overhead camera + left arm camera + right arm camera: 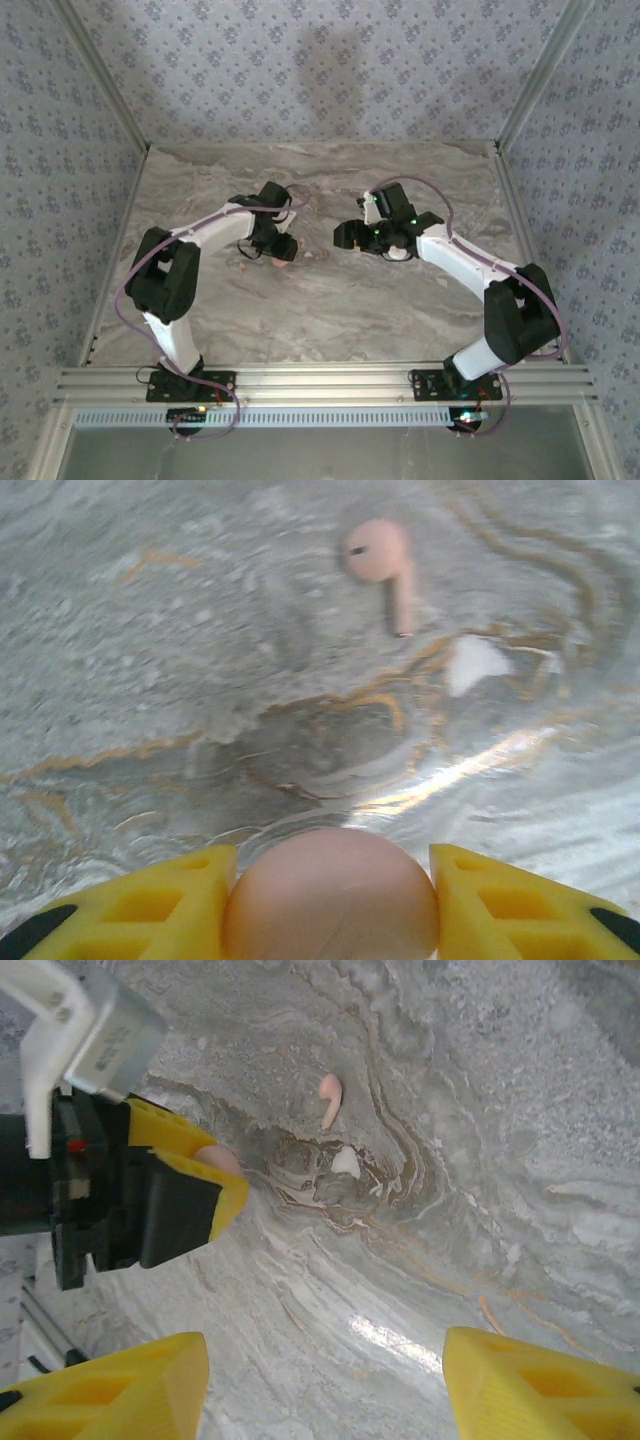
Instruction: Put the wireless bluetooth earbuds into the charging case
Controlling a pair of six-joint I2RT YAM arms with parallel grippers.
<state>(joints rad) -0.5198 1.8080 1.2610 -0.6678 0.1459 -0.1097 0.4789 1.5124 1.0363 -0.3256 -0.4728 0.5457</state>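
the left gripper (pixel 332 882) is clamped partway shut on a pink, rounded charging case (pixel 330 915), pinched btw its yellow fingers. one pink earbud (pixel 380 560) is seen lying on the marble table (pixel 150 680) ahead, well apart from the case. the right gripper (pixel 325 1380) is held partway open w/ nothing in it.

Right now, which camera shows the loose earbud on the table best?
The left wrist view: the earbud sits large, head and stem distinct. The right wrist view shows it small. From the top camera it is too small to pick out.
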